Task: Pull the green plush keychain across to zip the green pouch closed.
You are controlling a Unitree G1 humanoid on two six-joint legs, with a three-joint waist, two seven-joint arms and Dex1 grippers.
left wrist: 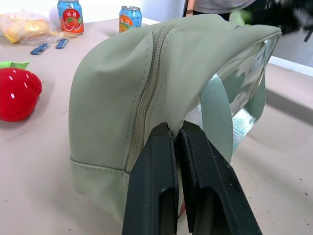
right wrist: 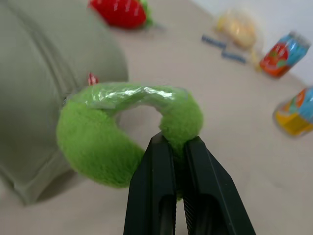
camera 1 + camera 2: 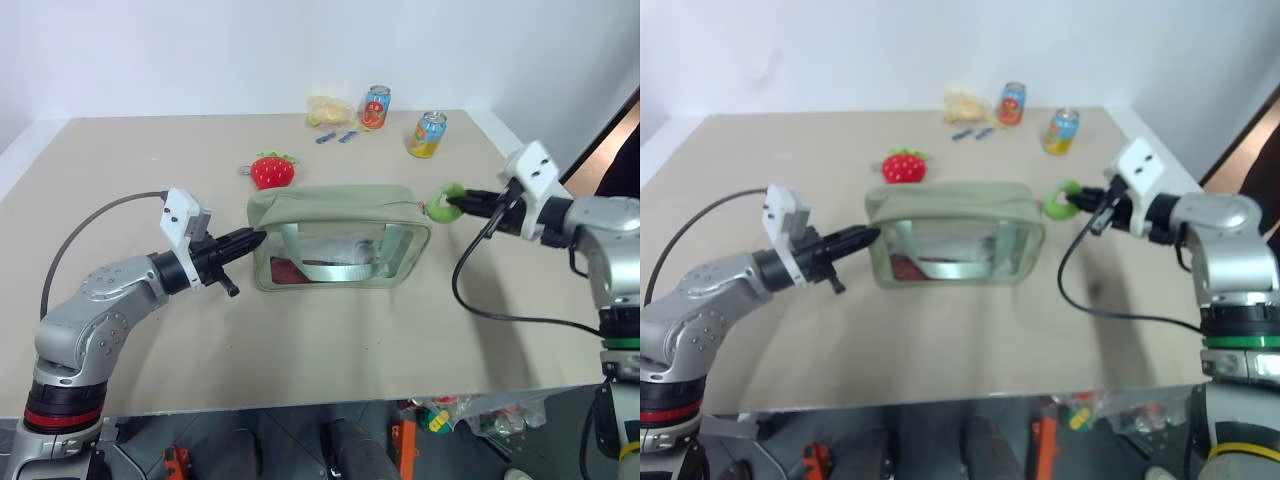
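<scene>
Both sets of jaws are clamped: your right gripper point(image 2: 178, 147) has its two black fingers pinched together on the rim of the green plush keychain point(image 2: 105, 142), a fuzzy lime ring with a strip of clear plastic across its top, and your left gripper point(image 1: 176, 134) has its fingers pressed together on a fold of fabric at the near end of the green pouch point(image 3: 335, 215). In your head views the keychain hangs at the pouch's right end, just off the top corner, with the right gripper reaching in from the right and pointing left and slightly down. The keychain sits directly at the fingertips, between them and the pouch's end wall. Your left gripper comes in about level from the left and meets the pouch's left end, just beside the line of the zipper point(image 1: 149, 88) that runs along the top ridge away from the fingers. The pouch stands upright near the middle of the beige table point(image 3: 330, 340), its clear side window and pale strap handle point(image 3: 345, 260) facing you. Behind its left end lies a red strawberry plush point(image 3: 272, 170), apart from the pouch. Farther back on the table you have two drink cans point(image 3: 427, 134), a clear bag with something yellow inside point(image 3: 328, 111) and two small blue items point(image 3: 337, 137) beside it.
</scene>
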